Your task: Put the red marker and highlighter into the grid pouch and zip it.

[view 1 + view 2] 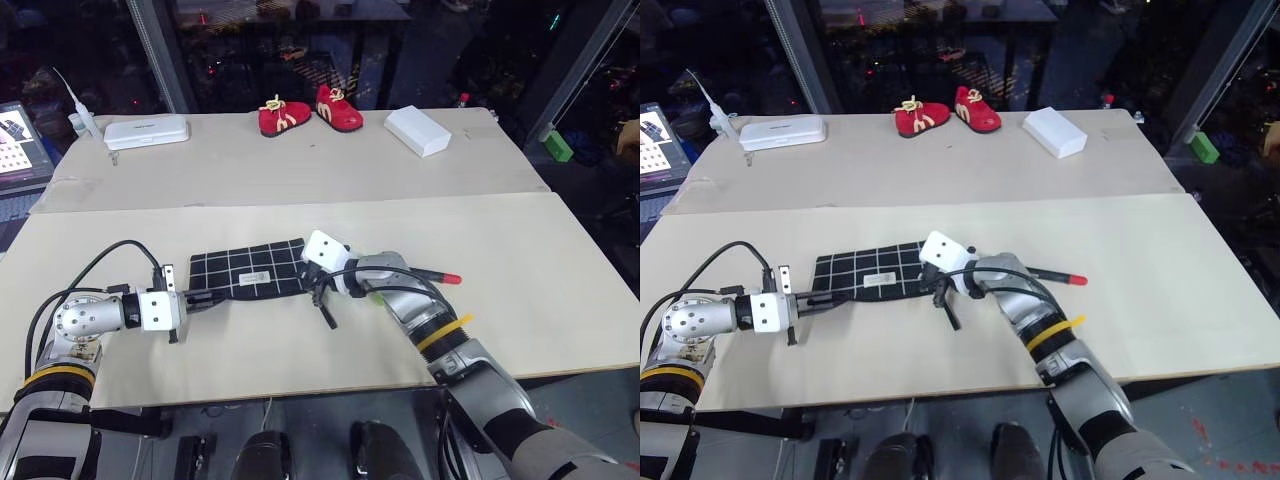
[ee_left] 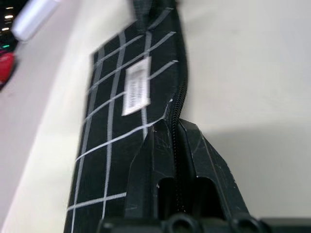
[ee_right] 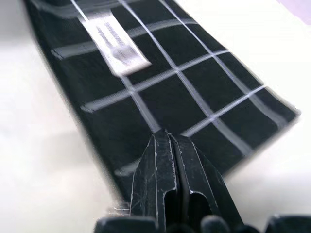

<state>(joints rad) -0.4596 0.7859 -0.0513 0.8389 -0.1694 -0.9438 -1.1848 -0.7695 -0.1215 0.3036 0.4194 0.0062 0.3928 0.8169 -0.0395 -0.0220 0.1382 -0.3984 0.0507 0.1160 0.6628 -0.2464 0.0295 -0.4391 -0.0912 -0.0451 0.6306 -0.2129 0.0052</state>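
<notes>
Two grippers meet at one flat grid pouch lying on the near panel of the table. From the head views, the left gripper reaches in along the table to the pouch's left near corner, while the right gripper sits at the pouch's right end, its white wrist block above it. The left wrist view adds what the head views cannot settle: the black fingers are pressed together on the pouch's zipper edge, with the zipper teeth running out from between them and the white label further along the fabric. The right wrist view shows its fingers closed together over the grid fabric; whether they pinch cloth or a pull cannot be told. A rigid black part of the right gripper juts out below it. Just behind the right forearm, the red marker lies on the table outside the pouch. A sliver of light green, seemingly the highlighter, peeks beside the wrist. Red shoes and white boxes sit on the far panel.
</notes>
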